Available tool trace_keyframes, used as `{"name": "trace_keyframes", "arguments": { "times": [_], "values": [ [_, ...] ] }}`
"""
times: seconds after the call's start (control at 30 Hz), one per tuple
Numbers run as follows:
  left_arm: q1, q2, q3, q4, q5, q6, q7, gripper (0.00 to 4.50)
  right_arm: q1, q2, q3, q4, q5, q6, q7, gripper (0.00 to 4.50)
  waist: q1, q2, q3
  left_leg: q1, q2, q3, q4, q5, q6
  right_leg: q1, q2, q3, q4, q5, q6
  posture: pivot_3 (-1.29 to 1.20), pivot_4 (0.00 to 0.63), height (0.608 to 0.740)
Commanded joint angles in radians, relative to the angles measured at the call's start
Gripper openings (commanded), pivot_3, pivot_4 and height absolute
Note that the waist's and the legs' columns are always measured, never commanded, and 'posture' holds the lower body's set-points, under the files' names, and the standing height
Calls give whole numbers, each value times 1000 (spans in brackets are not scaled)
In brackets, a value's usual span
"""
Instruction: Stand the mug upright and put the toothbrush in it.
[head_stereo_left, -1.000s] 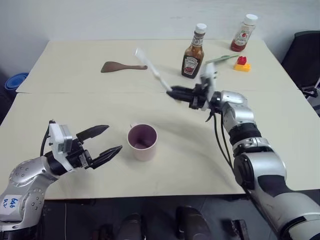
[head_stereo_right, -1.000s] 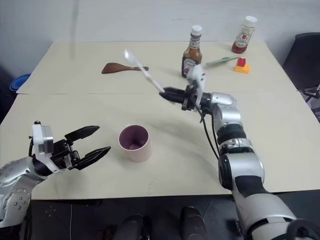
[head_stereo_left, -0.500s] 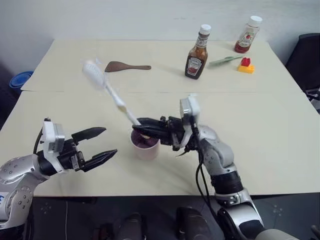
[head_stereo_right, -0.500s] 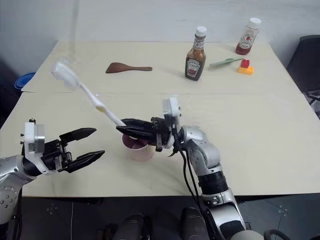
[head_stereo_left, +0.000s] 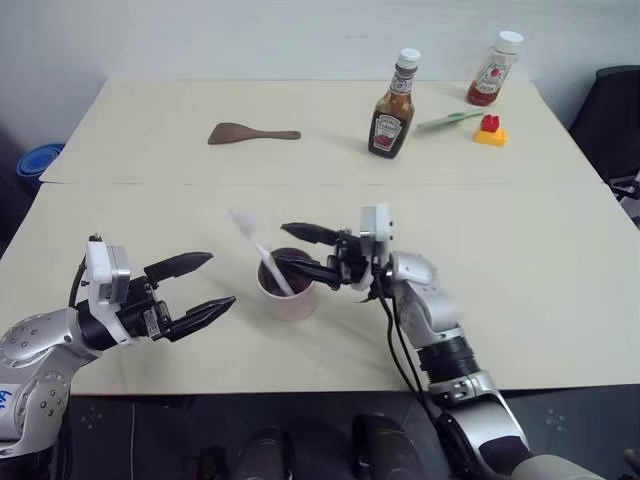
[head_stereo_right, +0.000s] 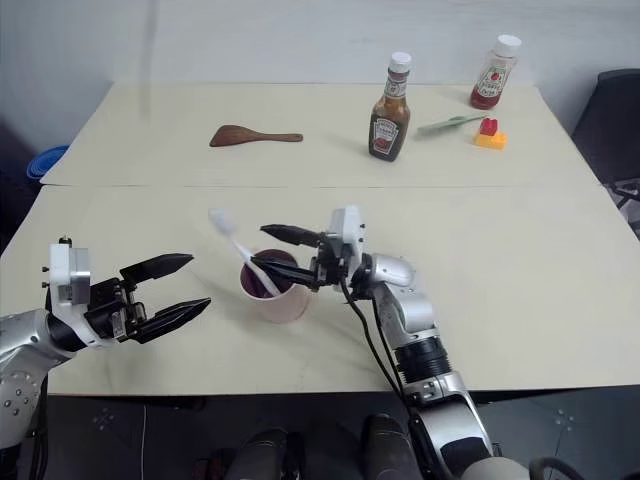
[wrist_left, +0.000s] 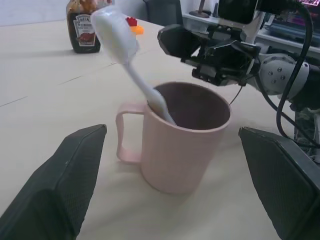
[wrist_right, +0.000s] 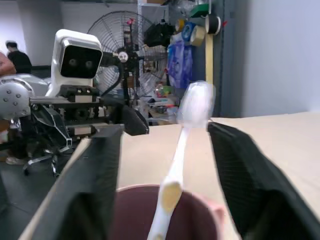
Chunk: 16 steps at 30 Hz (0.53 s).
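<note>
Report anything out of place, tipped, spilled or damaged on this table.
Nothing stands out. The mug stands upright with the toothbrush leaning inside it, head up; both sauce bottles are upright and nothing is spilled.

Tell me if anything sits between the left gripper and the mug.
Nothing visible does. Bare table lies between the open left gripper and the upright mug, which already has the toothbrush leaning in it. The right gripper, jaws open, is over the mug's far side.
</note>
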Motion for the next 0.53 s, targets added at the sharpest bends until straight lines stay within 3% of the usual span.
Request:
{"name": "trace_keyframes", "arguments": {
  "times": [0.03, 0.07, 0.17, 0.33, 0.53],
  "values": [
    [16, 7, 20, 7, 53, -60, -2, 4500, -23, -103, -80, -66, 39, -8, 26, 4226, 1, 0, 0, 0, 0, 0, 0, 0, 0, 0, 0, 0, 0, 0, 0, 0, 150, 740],
    [24, 11, 19, 9, 79, -79, -1, 4500, -21, -146, -100, -72, 47, 1, 38, 4482, 1, 0, 0, 0, 0, 0, 0, 0, 0, 0, 0, 0, 0, 0, 0, 0, 150, 740],
    [67, 20, 34, 22, 150, -144, -11, 4500, 34, -359, -140, -62, 46, 26, 171, 4482, 6, 0, 0, 0, 0, 1, 0, 0, 1, 0, 0, 0, -1, 0, 0, 0, 150, 740],
    [161, 38, 51, 62, 276, -253, -16, 4500, 176, -620, -186, 138, -39, -208, 362, 4482, 24, -1, 1, 0, 0, 2, -1, -3, 3, 2, 0, -2, -6, 0, 0, 0, 150, 740],
    [245, 8, 72, 58, 329, -337, 11, 4500, 244, -656, -272, 281, -51, -342, 285, 4482, 13, -2, 1, 5, 2, 9, 1, -3, 4, 2, 0, 2, -6, 1, 1, 0, 150, 740]
  ]
}}
